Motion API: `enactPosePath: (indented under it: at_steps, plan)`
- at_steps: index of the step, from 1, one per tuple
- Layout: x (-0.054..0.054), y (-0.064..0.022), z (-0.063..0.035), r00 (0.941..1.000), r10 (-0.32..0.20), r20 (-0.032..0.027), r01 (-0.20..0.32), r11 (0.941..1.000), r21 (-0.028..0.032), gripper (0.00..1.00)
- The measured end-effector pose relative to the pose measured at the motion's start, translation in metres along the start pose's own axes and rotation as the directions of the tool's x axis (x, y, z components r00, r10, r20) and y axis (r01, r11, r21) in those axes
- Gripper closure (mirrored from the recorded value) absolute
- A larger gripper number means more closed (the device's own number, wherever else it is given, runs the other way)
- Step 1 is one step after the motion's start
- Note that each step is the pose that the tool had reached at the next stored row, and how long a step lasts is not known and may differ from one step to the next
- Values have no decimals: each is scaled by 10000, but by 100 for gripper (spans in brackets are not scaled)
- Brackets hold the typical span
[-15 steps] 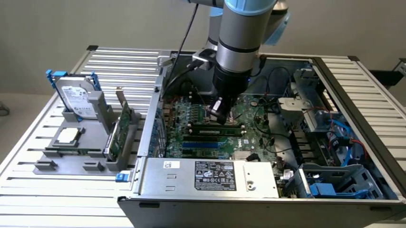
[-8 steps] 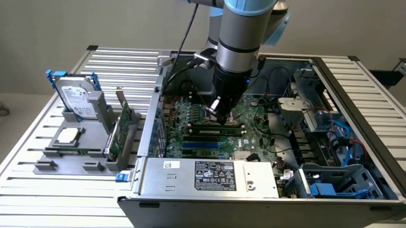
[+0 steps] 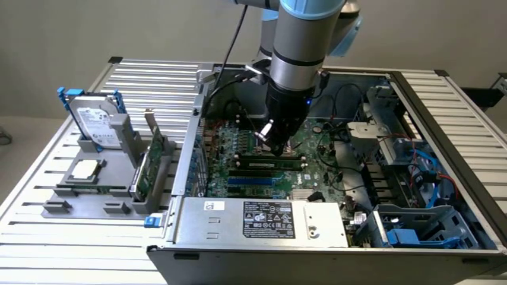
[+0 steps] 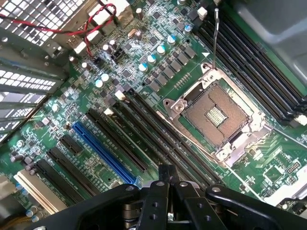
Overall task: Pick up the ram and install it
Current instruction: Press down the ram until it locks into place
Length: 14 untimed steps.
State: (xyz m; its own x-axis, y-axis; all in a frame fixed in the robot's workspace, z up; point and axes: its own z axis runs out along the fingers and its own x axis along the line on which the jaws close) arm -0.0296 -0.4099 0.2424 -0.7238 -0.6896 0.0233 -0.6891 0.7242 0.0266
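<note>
Where the end effector stands: the black two-finger gripper is held low inside the open grey metal computer case, over the green motherboard.
Jaw state: the fingers are pressed fully together; nothing is seen clamped between them.
Ram position: a long, narrow green ram is judged to lie in the black plastic memory slots, though this cannot be told for certain.
Bearing from gripper: 6 o'clock in the exterior view, just beneath the fingertips.
Long axis: roughly 9 to 3 o'clock, parallel to the slots.
</note>
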Motion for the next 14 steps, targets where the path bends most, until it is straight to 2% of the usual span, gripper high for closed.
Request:
enactPosePath:
  at_steps: [4,7,11,14]
  plan:
    - [-1,1,3,9981,624,14,-624,9981,-11,89]
    - [0,1,4,9938,1113,25,-1113,9938,-23,89]
    - [0,0,5,9839,1788,40,-1788,9839,-41,89]
    - [0,0,6,9730,2306,51,-2306,9730,-56,89]
